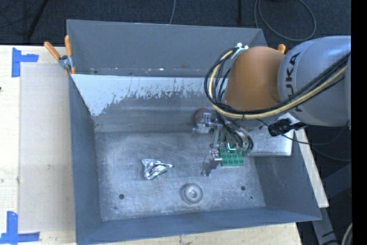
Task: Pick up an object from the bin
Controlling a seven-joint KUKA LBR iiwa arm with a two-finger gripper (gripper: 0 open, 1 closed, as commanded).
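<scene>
Bin point(86, 140), grey metal: one. Sloped walls, scuffed flat floor, seen from above.

Loose things on the floor: two, listed left to right.

1. Crumpled silver piece point(155, 168), foil-like and irregular in shape: one. It lay left of centre on the floor, alone, well apart from the walls and from the gripper.

2. Round silver disc point(191, 192), flat with a raised ring: one. It lay near the front of the floor, about mid-width, right of the crumpled silver piece and apart from it. Of the two things it was the nearer to the gripper, sitting just in front and to the left of the tip. Whether it lay loose or was fixed to the floor could not be told.

Dark spots point(121, 197) on the floor: two, one at front left and one at front right.

Gripper point(207, 168): one. It stood low over bare floor right of centre, between the two things and the right wall. Its tip was beside the disc but not on it. How far open it stood, and whether it had hold of anything, could not be told.

Green board point(231, 156) on the gripper body: one, just right of the tip.

Orange cover point(255, 77) on the wrist: one, looped by black and yellow cables point(215, 83).

Arm point(315, 80), grey: one, entering over the right rim.
</scene>
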